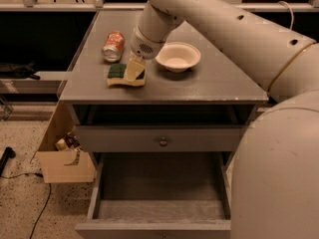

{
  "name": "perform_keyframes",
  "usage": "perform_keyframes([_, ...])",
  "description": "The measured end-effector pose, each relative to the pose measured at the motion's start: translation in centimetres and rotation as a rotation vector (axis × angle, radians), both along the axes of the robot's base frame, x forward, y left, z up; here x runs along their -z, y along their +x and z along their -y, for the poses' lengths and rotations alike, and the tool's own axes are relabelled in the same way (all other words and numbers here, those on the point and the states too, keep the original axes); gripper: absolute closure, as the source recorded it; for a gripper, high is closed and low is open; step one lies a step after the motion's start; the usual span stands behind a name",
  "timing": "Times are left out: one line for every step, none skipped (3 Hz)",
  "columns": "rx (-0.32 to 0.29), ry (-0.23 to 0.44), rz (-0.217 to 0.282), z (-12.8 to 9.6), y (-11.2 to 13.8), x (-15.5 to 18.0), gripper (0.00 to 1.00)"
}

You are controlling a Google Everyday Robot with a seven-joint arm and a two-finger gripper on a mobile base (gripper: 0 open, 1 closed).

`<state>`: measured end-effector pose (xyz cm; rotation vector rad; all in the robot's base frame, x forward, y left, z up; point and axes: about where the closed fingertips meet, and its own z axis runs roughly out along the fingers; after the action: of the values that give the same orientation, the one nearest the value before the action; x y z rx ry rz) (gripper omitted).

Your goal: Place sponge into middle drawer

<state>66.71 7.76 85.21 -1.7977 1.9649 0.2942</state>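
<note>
The gripper (133,69) meets the sponge (117,72) on the cabinet (209,86).

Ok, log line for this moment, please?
tool: at sponge on cabinet top | middle drawer: open, sponge not inside | nearby: soda can, bowl

end effector (133,69) at sponge (117,71), upper centre | can (113,45) close left, bowl (178,57) close right | drawer (159,183) lower centre, open from above
</note>
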Motion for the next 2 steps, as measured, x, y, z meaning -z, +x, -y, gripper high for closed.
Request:
perform_keyframes([0.000, 0.000, 0.000, 0.0, 0.0, 0.0, 1.00])
perform_keyframes([0.076, 0.013, 0.011, 3.8, -2.5, -2.4, 1.00])
